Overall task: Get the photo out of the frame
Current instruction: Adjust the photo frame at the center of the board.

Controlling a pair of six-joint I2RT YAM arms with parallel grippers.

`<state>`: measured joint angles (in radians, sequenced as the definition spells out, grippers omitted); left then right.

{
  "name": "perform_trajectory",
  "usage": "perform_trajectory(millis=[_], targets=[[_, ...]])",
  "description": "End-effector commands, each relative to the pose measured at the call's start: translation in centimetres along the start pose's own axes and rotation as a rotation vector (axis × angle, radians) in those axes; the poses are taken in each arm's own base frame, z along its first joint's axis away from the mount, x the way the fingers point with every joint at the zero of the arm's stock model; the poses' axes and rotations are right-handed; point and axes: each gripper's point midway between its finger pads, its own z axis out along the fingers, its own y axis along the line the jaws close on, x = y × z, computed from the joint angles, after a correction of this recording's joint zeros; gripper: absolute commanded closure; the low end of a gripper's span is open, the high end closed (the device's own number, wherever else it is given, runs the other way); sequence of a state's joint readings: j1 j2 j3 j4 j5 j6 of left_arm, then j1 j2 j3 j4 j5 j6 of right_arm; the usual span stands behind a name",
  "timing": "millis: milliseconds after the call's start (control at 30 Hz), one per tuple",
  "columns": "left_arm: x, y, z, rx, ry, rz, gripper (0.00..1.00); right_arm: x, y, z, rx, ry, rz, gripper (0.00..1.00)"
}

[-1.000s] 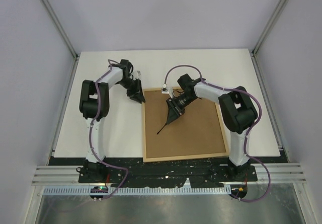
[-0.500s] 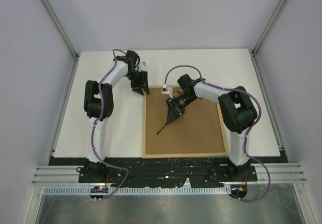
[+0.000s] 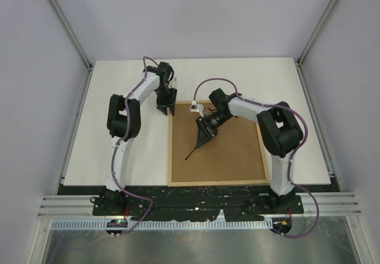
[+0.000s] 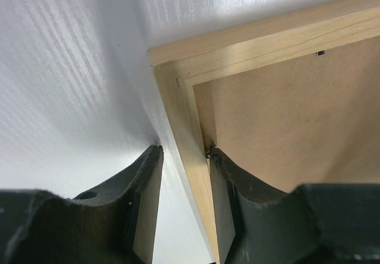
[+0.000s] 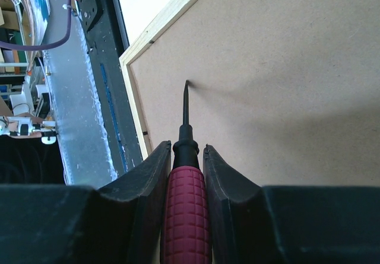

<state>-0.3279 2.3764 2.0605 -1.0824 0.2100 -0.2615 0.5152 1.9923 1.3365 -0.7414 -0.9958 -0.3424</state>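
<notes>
The frame (image 3: pixel 170 157) lies face down on the white table, its brown fibreboard back (image 3: pixel 234 151) facing up. The photo is hidden under that back. My left gripper (image 3: pixel 167 106) is at the frame's far-left corner, open. In the left wrist view its jaws (image 4: pixel 185 151) straddle the light-wood rail (image 4: pixel 196 157): one finger touches the rail's inner side, the other stands apart over the table. My right gripper (image 3: pixel 205 134) is shut on a red-handled screwdriver (image 5: pixel 185 216). The screwdriver's thin black tip (image 5: pixel 186 83) rests on the brown back (image 5: pixel 285 68).
The white table (image 3: pixel 119 151) extends left of and beyond the frame. Black mounting rails (image 3: pixel 196 196) run along the near edge, just below the frame's near rail. Grey walls with metal posts (image 3: pixel 65 26) close in the sides and back.
My left gripper has moved slightly at the frame's far-left corner and opened wider around the rail. The frame has turned slightly. The right gripper and screwdriver have stayed put.
</notes>
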Motion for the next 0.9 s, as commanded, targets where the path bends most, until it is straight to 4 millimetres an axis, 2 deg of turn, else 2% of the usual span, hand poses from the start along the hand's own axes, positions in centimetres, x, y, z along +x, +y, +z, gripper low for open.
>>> perform_trajectory(millis=[0, 333, 433, 633, 867], targets=[[-0.4, 0.0, -0.6, -0.064, -0.010, 0.048, 0.60, -0.2, 1.6, -0.2, -0.025, -0.010, -0.052, 0.92], [-0.5, -0.3, -0.6, -0.102, -0.011, 0.091, 0.65, -0.1, 4.6, 0.8, -0.070, 0.027, -0.123, 0.92], [-0.5, -0.4, -0.5, -0.115, -0.009, 0.108, 0.74, -0.3, 5.2, 0.8, -0.075, 0.025, -0.141, 0.92], [-0.3, -0.5, -0.5, -0.111, -0.004, 0.109, 1.00, -0.1, 5.0, 0.9, -0.069, 0.028, -0.140, 0.92], [0.2, -0.6, -0.5, -0.026, 0.016, 0.071, 1.00, -0.4, 4.4, 0.7, -0.065, 0.020, -0.132, 0.92]])
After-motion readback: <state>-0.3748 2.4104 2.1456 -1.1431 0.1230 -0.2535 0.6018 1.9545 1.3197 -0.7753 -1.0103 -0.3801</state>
